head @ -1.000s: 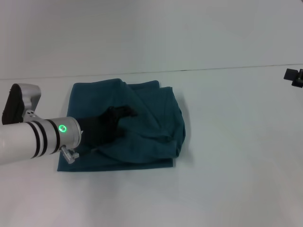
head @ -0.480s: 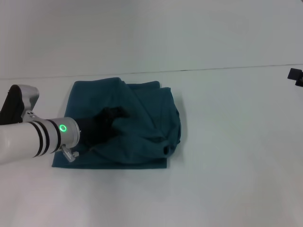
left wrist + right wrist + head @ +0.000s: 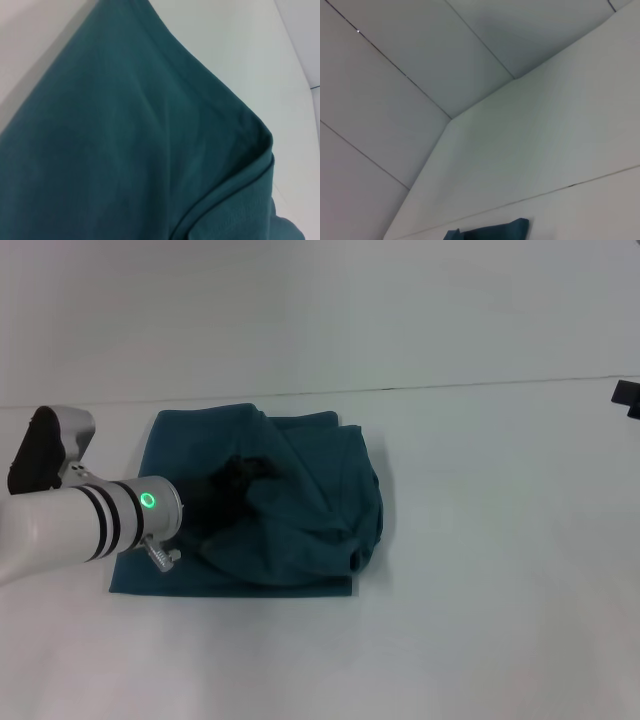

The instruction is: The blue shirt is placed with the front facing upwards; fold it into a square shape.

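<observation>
The blue shirt (image 3: 310, 510) lies on the white table (image 3: 500, 590) as a rumpled, roughly square bundle. Thick folds are bunched along its right side, and no lettering shows. My left gripper (image 3: 238, 476) is dark and rests on the middle of the bundle, partly sunk among the folds. The white left arm reaches in from the left edge. The left wrist view is filled by shirt (image 3: 125, 140) fabric with a folded hem. My right gripper (image 3: 628, 396) shows only as a dark tip at the far right edge, well away from the cloth. A corner of the shirt (image 3: 490, 232) appears in the right wrist view.
A pale wall (image 3: 320, 310) rises behind the table's far edge. Bare tabletop stretches to the right of the bundle and in front of it.
The bundle's front edge has slid left and its right fold has drawn inward. My left arm has shifted slightly to the right. The right gripper has withdrawn further toward the right edge.
</observation>
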`<move>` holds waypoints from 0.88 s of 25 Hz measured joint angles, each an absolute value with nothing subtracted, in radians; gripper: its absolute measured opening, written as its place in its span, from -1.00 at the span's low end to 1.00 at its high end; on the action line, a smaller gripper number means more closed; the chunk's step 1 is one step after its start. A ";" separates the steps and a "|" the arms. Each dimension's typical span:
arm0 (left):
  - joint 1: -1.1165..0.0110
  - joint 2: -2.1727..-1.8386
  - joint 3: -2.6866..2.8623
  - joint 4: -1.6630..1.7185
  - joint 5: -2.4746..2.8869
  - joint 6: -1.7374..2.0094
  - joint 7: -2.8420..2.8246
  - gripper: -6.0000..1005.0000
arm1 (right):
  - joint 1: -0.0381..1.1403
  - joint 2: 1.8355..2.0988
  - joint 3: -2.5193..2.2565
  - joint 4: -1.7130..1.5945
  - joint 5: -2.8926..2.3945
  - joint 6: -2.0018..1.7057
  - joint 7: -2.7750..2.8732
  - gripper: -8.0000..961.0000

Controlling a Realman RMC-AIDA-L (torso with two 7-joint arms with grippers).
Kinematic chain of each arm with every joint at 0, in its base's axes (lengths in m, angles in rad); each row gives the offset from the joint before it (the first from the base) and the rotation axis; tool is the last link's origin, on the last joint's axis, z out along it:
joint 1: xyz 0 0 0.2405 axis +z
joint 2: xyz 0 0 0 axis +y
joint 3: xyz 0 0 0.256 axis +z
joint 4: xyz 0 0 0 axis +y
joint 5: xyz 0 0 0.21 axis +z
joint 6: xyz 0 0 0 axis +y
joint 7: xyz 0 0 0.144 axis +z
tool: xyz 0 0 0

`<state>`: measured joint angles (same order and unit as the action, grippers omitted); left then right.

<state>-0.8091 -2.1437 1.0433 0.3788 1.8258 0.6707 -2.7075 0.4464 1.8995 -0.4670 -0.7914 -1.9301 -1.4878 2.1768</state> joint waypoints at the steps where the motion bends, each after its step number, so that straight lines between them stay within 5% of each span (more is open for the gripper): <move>1: -0.809 -2.144 1.042 0.379 1.826 0.670 -2.707 0.43 | 0.446 1.900 -0.466 -0.791 -1.930 -1.488 2.177 0.35; 18: -0.800 -2.147 1.037 0.385 1.817 0.657 -2.695 -0.17 | 0.441 1.901 -0.454 -0.791 -1.931 -1.488 2.176 0.35; 22: -0.797 -2.154 1.037 0.402 1.814 0.669 -2.695 -0.49 | 0.440 1.901 -0.452 -0.792 -1.931 -1.488 2.176 0.35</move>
